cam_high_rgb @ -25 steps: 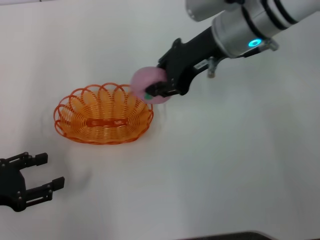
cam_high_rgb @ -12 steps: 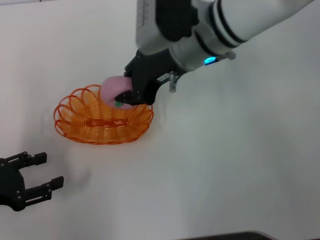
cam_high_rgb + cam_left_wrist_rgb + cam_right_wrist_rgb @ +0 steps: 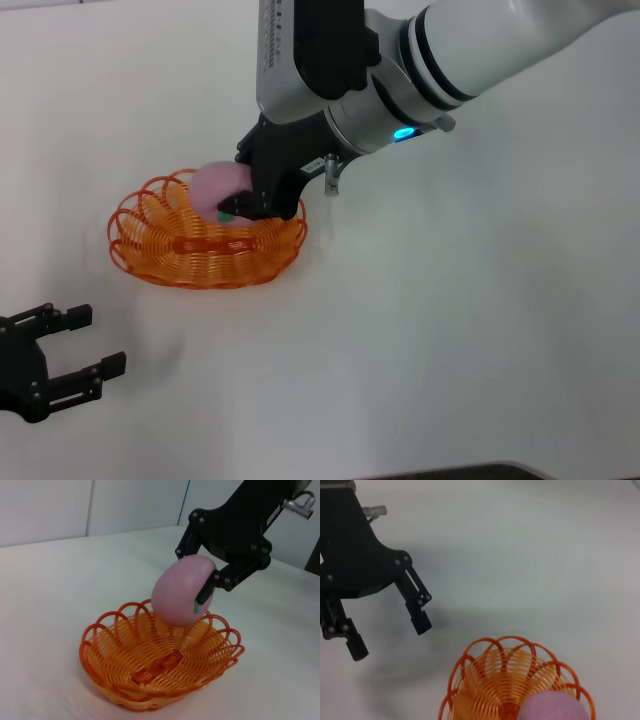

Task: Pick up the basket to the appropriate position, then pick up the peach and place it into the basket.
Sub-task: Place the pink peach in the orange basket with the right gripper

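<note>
The orange wire basket [image 3: 160, 262] stands on the white table, left of centre. My right gripper [image 3: 236, 201] is shut on the pink peach [image 3: 215, 185] and holds it just above the basket's far right part. In the left wrist view the peach [image 3: 180, 592] hangs clear of the basket [image 3: 92, 652] floor, its green leaf mark beside one black finger [image 3: 206, 591]. The right wrist view looks down on the basket [image 3: 466, 660] and the top of the peach [image 3: 552, 707]. My left gripper [image 3: 100, 340] rests open on the table, in front of the basket and to its left.
White tabletop lies all around the basket. The right wrist view also shows the left gripper [image 3: 390, 637], a short way from the basket rim. A dark edge runs along the table's near side.
The right arm has carried the peach leftward, from beside the basket's right rim to over its inside, and a little lower. The basket and the left gripper have stayed put.
</note>
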Controlling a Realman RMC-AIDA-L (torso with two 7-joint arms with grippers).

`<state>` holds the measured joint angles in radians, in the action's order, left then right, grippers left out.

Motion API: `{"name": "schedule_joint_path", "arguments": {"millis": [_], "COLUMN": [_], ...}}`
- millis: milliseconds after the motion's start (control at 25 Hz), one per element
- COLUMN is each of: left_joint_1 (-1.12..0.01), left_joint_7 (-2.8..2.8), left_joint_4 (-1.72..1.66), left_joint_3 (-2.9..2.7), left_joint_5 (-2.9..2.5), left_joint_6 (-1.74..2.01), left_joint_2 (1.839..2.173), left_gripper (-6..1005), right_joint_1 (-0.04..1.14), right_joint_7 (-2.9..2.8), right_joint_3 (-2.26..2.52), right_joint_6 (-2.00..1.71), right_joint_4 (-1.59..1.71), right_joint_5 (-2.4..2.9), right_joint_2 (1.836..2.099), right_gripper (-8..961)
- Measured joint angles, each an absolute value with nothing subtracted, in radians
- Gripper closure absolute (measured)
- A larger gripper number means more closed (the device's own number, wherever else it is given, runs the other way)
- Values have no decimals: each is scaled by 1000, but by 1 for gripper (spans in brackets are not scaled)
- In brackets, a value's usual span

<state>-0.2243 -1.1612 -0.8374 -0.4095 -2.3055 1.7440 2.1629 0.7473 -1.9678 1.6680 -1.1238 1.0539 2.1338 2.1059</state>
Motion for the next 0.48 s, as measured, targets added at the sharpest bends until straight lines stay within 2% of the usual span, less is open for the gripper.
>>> {"name": "schedule_joint_path", "arguments": {"millis": [480], "left_joint_1": [-224], "left_joint_7": [-1161], "left_joint_4": [-838], "left_joint_3": [-409], "left_joint_5": [-2306], "left_joint_6": [1744], "left_joint_2": [2163], "left_gripper": [247], "right_joint_1": [751], "right_joint_7": [-1950], "right_joint_3": [1675], "right_joint_6": [-1094], "right_joint_4": [988], "right_joint_5": [2134], "right_joint_2": [2105], "right_gripper": [528]}}
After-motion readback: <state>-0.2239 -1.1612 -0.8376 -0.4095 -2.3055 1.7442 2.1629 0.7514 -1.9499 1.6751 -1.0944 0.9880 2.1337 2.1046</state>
